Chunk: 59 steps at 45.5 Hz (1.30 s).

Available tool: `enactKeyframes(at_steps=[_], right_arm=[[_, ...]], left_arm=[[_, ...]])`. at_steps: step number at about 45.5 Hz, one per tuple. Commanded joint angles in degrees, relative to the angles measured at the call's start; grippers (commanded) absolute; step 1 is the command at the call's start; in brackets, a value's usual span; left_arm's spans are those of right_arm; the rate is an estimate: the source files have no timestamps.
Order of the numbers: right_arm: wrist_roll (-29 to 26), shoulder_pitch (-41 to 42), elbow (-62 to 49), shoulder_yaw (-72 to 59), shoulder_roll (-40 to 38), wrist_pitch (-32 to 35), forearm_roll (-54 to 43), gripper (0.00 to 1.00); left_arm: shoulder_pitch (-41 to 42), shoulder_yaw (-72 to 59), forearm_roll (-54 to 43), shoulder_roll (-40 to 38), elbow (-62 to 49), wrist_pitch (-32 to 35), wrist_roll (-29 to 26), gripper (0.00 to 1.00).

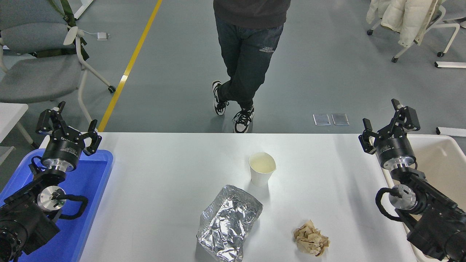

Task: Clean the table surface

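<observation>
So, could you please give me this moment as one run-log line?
left gripper: open, over blue tray | right gripper: open, by bin | table: cup, foil, crumpled paper

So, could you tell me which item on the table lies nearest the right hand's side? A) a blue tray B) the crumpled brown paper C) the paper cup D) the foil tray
B: the crumpled brown paper lies farther right on the table than the cup or foil tray, toward the right hand.
</observation>
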Motion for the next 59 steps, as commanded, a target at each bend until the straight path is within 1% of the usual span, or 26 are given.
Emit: enactKeyframes(at_steps=[1,31,38,59], right_arm=[[0.05,-0.11,-0.04,0.07,0.02,0.04,0.00,1.00],[0.05,0.24,-1.00,0.07,-0.51,-0.31,0.00,1.00],[-0.03,0.68,-3.19,0.24,-0.68,-0.49,0.00,1.00],[-0.56,0.50,-2.68,-0.02,-0.95,-0.23,1.85,1.00]], left_arm=[[0.00,0.00,0.00,0.00,0.00,0.03,0.00,1.00],[0.00,0.00,0.00,0.00,0.00,0.03,0.00,1.00],[0.00,0.00,0.00,0.00,0.00,0.03,0.00,1.00],[0.00,0.00,0.00,0.00,0.00,0.03,0.00,1.00]])
